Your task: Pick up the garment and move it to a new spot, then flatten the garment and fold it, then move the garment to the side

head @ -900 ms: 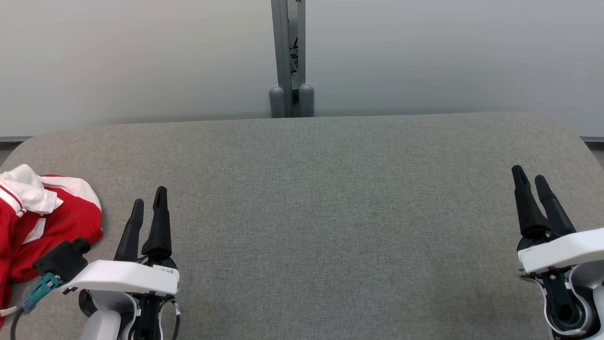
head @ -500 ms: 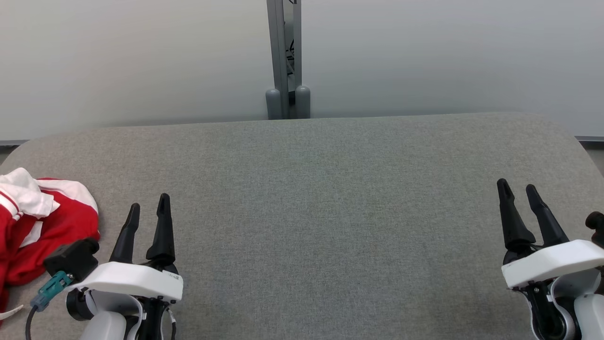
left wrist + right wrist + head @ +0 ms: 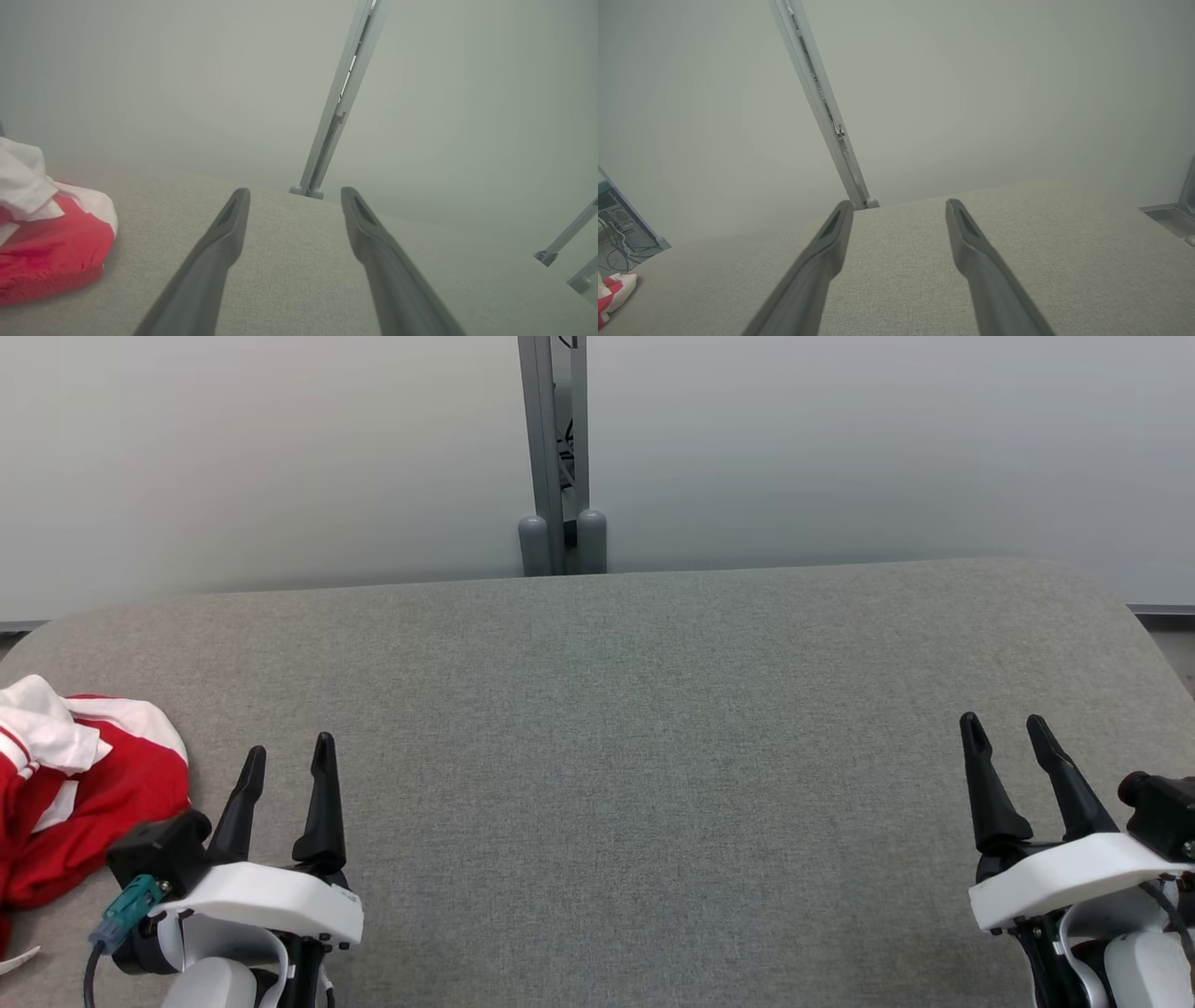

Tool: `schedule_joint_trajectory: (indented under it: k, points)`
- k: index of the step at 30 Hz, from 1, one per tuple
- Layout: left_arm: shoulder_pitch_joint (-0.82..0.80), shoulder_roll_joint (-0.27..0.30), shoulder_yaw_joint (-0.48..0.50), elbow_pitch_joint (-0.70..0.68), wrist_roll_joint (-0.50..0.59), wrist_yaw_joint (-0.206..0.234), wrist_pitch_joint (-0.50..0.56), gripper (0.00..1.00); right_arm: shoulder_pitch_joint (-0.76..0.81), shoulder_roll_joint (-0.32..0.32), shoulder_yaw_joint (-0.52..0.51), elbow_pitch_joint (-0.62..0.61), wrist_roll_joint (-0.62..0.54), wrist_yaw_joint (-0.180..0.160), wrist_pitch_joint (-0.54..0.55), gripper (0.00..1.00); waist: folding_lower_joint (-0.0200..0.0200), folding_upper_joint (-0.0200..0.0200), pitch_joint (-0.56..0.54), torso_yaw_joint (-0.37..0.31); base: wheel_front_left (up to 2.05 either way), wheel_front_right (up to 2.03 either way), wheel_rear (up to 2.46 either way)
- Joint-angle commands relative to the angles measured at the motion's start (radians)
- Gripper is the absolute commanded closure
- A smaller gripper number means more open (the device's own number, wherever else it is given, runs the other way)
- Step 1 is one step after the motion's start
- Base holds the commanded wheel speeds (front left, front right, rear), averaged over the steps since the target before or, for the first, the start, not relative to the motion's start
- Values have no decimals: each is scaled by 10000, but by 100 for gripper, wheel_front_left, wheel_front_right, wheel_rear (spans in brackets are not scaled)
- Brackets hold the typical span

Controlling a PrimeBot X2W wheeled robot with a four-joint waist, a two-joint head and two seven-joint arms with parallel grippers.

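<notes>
Nearest the robot, the left claw [image 3: 286, 754] sits at about 7 o'clock in the head view. Its two dark fingers are spread apart, point away from the robot and hold nothing. The right claw [image 3: 1004, 726] sits at about 4 o'clock, also spread and empty. Whether either claw touches the surface beneath it cannot be told.

Just beside the left claw, at its 9 o'clock, lies the garment [image 3: 93, 793]. It is red with white panels, bunched in a loose heap at the left end of the counter [image 3: 653, 709], and partly cut off by the frame edge. Neither claw touches it.

Judging from the crumpled heap, none of the task appears done. The garment has yet to be picked up, carried to a new spot, flattened, folded and set aside. The left claw looks best placed to begin.

A wide stretch of grey cloth-covered counter lies between the two claws, offering room for spreading the garment. No object stands between the left claw and the heap.

Beyond the counter's far edge, at 12 o'clock, a grey metal post [image 3: 553, 448] rises on two rounded feet against a pale wall [image 3: 840, 448]. In the right wrist view, a tangle of cables [image 3: 614, 233] sits on the floor at 9 o'clock, well apart from the work.
</notes>
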Motion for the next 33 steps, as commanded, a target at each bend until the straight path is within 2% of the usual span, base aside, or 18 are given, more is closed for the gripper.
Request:
schedule_joint_trajectory:
  k: [1,16,33]
  points:
    - [-59,108,-21,-41,260,64,-51,0,-10,-90,29,-40,-288,51,-129,0,0,-1,-8,-6,0,0,0]
    - [58,105,163,6,944,241,-90,0,126,43,48,17,-1342,52,-656,0,0,-1,-92,21,0,0,0]
    - [161,316,-149,73,2207,518,-158,0,268,215,68,429,-2344,56,-1105,0,0,-1,-138,34,0,0,0]
